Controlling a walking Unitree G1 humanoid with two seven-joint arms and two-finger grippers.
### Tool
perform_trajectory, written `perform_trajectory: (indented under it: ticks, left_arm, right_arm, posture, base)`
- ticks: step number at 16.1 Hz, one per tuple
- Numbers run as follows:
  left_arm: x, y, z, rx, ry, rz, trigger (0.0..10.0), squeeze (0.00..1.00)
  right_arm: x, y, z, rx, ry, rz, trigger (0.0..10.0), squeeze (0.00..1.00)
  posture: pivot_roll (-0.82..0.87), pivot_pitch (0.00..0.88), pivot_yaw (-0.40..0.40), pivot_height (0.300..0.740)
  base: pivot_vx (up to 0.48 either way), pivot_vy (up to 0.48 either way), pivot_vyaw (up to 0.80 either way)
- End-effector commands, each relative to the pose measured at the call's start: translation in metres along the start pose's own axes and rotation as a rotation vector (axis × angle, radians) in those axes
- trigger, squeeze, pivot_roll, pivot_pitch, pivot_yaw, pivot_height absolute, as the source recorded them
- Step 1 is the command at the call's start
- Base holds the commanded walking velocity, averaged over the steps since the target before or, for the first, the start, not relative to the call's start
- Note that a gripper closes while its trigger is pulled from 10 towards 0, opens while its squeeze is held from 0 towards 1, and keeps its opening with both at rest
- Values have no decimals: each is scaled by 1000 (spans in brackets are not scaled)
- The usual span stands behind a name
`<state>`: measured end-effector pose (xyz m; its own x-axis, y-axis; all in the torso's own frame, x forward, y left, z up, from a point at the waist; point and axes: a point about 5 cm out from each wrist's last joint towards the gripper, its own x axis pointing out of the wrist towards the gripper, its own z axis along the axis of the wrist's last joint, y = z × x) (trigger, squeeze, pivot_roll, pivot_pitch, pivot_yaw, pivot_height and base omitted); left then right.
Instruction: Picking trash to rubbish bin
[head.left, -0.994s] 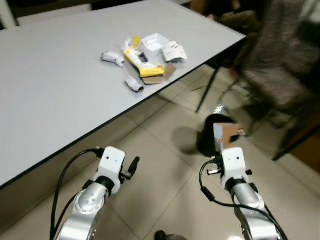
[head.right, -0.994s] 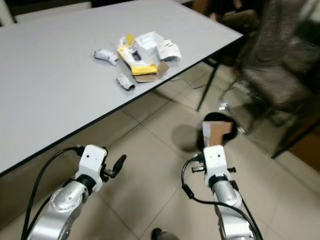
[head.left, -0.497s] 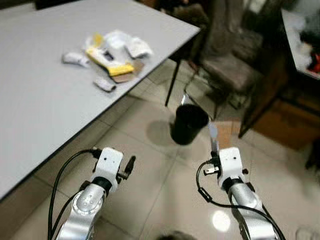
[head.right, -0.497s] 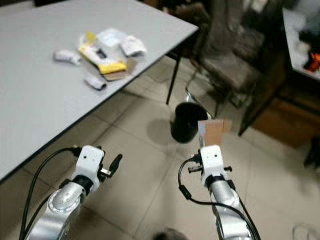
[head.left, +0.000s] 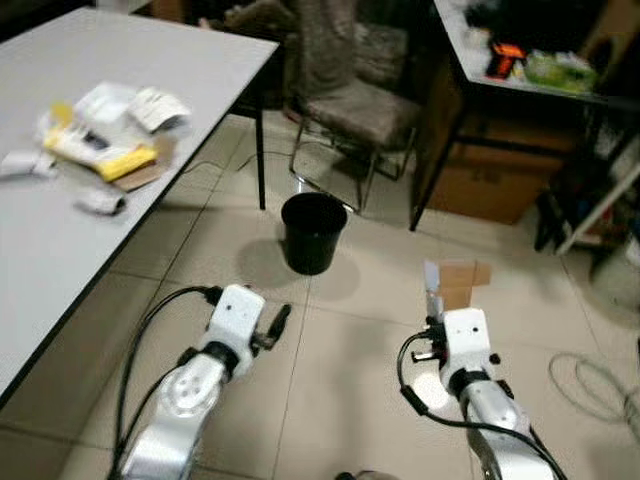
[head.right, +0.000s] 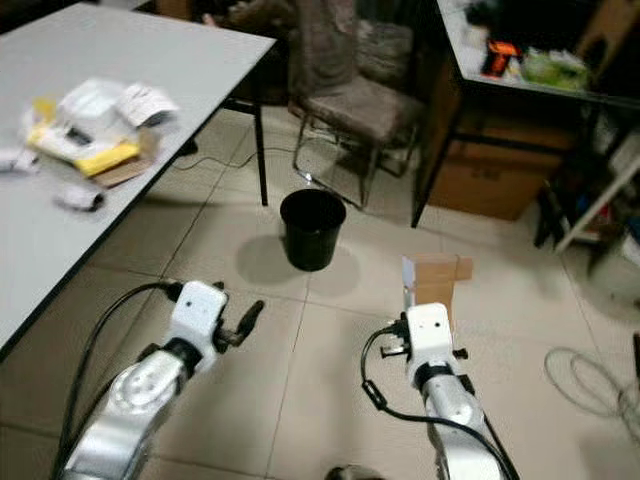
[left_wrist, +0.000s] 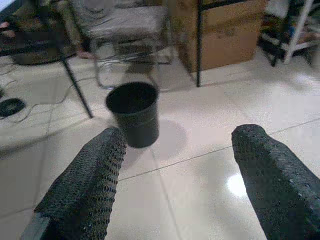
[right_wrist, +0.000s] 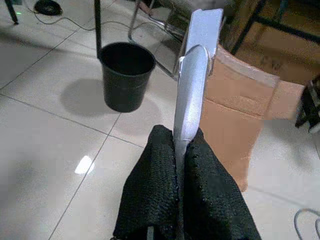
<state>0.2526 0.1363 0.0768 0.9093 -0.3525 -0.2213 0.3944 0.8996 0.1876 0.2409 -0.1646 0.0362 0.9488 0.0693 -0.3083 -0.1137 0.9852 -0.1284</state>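
Note:
A black rubbish bin (head.left: 313, 232) stands on the tiled floor ahead, just past the table's corner. My right gripper (right_wrist: 181, 139) is shut on a flat piece of brown cardboard with a pale grey flap (head.left: 452, 282). It holds the piece upright, to the right of the bin (right_wrist: 126, 75) and short of it. My left gripper (left_wrist: 175, 150) is open with nothing between its fingers, at about table-top height, and the bin (left_wrist: 133, 114) lies beyond it. More trash (head.left: 100, 140), yellow and white wrappers and card scraps, lies on the grey table (head.left: 40, 240) at the left.
A metal-legged chair (head.left: 350, 100) stands behind the bin. A dark desk (head.left: 520, 85) with a cardboard box (head.left: 490, 185) under it is at the back right. Loose cable (head.left: 590, 385) lies on the floor at the right.
The camera has swung right: the table and its trash have slid to the left and the bin now sits centre. The right gripper still holds the cardboard; the left stays open.

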Motion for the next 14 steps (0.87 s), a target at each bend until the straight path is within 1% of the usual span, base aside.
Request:
perform_trajectory:
  ticks: [1, 8, 12, 14]
  left_arm:
    - [1, 0, 1, 0, -2, -10, 10000, 0]
    - [2, 2, 0, -8, -2, -7, 10000, 0]
    - [3, 2, 0, -7, 0, -13, 10000, 0]
    - [3, 2, 0, -6, 0, -15, 10000, 0]
  right_arm:
    - [1, -2, 5, 5, -11, -2, 10000, 0]
    - [4, -2, 7, -6, -10, 5, 10000, 0]
    - [5, -3, 7, 5, -13, -2, 10000, 0]
    - [5, -4, 7, 11, -14, -2, 10000, 0]
  posture:
    - [-40, 96, -59, 740]
    - [-39, 93, -63, 740]
    - [-43, 87, -58, 740]
    - [-44, 84, -57, 740]
  base:
    - [349, 0, 0]
    - [384, 0, 0]
    - [382, 0, 0]
    - [381, 0, -681]
